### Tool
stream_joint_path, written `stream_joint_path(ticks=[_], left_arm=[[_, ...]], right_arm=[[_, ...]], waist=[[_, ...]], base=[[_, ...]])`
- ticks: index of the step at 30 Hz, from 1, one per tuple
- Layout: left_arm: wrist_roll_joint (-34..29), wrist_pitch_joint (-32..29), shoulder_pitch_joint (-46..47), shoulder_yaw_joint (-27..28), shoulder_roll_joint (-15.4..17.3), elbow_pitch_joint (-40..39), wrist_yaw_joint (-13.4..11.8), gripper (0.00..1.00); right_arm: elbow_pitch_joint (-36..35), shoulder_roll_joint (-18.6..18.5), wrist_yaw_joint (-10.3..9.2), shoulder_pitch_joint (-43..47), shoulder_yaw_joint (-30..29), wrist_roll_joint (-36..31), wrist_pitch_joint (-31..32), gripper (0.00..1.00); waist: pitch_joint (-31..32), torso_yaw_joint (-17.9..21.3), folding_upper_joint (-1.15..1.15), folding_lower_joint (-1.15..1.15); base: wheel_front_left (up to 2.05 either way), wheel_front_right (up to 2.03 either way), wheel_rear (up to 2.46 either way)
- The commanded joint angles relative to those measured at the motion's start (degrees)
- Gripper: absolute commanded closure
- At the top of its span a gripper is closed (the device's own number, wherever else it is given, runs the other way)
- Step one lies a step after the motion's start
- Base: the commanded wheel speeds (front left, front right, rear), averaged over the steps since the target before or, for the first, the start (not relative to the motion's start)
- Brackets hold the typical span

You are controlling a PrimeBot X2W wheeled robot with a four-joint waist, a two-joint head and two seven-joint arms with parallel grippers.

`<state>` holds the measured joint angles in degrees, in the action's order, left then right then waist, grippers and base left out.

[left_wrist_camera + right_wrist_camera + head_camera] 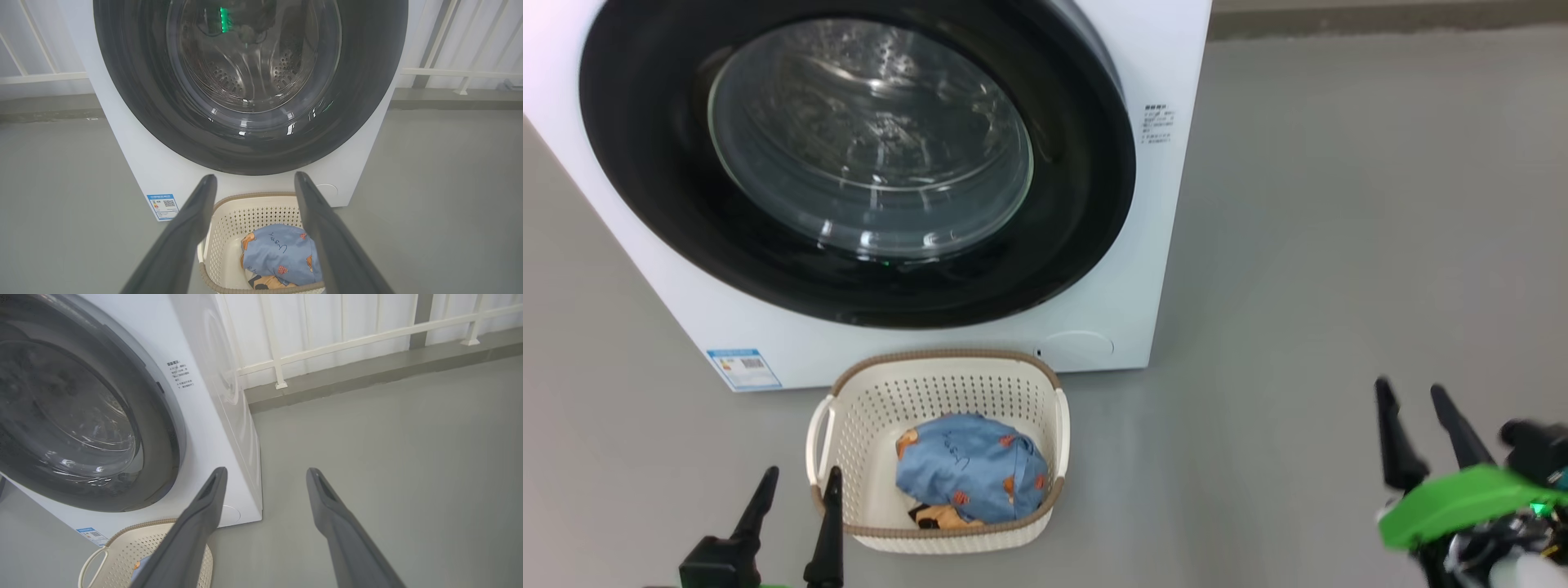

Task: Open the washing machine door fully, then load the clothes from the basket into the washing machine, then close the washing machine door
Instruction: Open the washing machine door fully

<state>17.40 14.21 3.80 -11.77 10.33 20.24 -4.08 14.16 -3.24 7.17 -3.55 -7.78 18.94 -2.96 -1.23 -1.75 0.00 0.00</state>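
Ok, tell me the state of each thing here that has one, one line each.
washing machine door: shut.
basket: upright on the floor, holding the clothes.
clothes: bundled in the basket, not yet loaded.
left gripper: open, empty.
right gripper: open, empty.

Closed door (pixel 858 155) in the way
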Motion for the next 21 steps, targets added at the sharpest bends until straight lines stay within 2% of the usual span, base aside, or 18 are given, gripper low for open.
stream_joint_path(ticks=[1, 2, 7, 9, 10, 12, 13, 21], left_arm=[[-0.6, 0.8, 3.0, 2.1, 1.2, -2.0, -0.4, 0.00], [-0.6, 0.8, 3.0, 2.1, 1.2, -2.0, -0.4, 0.00], [-0.9, 0.8, 4.5, 1.9, 0.7, -2.4, -0.3, 0.00], [-1.0, 0.8, 5.1, 1.8, 0.6, -2.5, -0.1, 0.00], [-1.0, 0.8, 5.5, 1.8, 0.5, -2.5, 0.0, 0.00], [-1.2, 0.8, 6.2, 1.7, 0.3, -2.5, 0.2, 0.00], [-1.3, 0.8, 6.5, 1.6, 0.1, -2.4, 0.3, 0.00], [-1.9, 0.8, 9.2, 1.7, -0.6, -2.2, 1.4, 0.00]], right_arm=[[-0.5, -0.4, 0.32, -4.4, 0.4, 4.9, 0.8, 0.00], [-0.5, -0.4, 0.32, -4.4, 0.4, 4.9, 0.8, 0.00], [2.9, -0.1, 0.32, -10.4, -1.4, 15.3, 3.3, 0.00], [4.6, -0.1, 0.32, -13.2, -2.3, 19.2, 4.2, 0.21], [5.4, 0.0, 0.32, -14.6, -2.8, 21.3, 4.5, 0.51], [7.2, 0.0, 0.32, -17.4, -3.9, 25.4, 5.2, 0.89], [8.1, 0.0, 0.32, -18.9, -4.6, 27.9, 5.8, 1.00], [18.0, 0.3, 0.32, -31.0, -9.8, 48.6, 14.3, 1.00]], waist=[[-1.6, -0.1, 0.00, 0.00], [-1.6, -0.1, 0.00, 0.00], [-4.0, -0.8, 0.00, 0.00], [-5.0, -1.2, 0.00, 0.00], [-5.4, -1.4, 0.00, 0.00], [-6.2, -1.8, 0.00, 0.00], [-6.6, -2.0, 0.00, 0.00], [-9.9, -3.7, 0.00, 0.00]], base=[[0.00, 0.00, 0.00], [0.00, 0.00, 0.00], [0.00, 0.00, 0.00], [0.00, 0.00, 0.00], [0.00, 0.00, 0.00], [0.00, 0.00, 0.00], [0.00, 0.00, 0.00], [0.00, 0.00, 0.00]])
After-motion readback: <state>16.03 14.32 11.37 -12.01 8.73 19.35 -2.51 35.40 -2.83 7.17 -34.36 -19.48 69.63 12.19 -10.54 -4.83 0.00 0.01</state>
